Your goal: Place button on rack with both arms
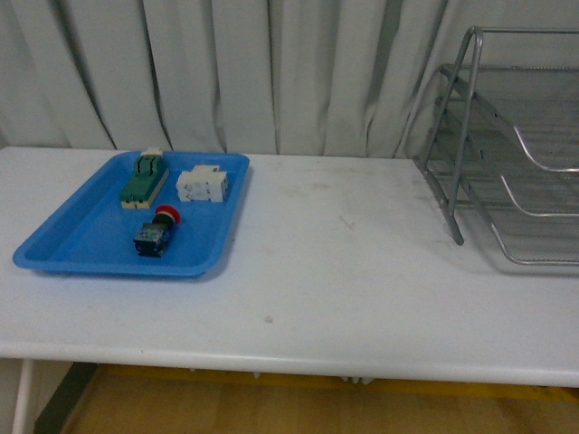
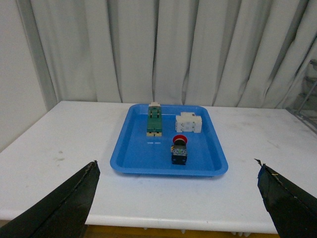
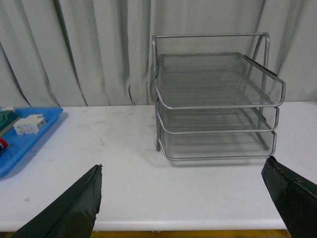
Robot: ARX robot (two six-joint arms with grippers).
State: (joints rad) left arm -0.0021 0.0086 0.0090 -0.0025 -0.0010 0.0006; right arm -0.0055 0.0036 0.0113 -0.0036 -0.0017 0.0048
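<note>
The button, red cap on a dark body, lies in the blue tray at the left of the table; the left wrist view shows the button too. The silver wire rack stands at the far right, and the rack fills the middle of the right wrist view. My left gripper is open, back from the tray near the table's front edge, nothing between its fingers. My right gripper is open, facing the rack from the front edge. Neither arm shows in the front view.
A green-and-cream switch block and a white breaker share the blue tray with the button. The white table runs between tray and rack. Grey curtains hang behind.
</note>
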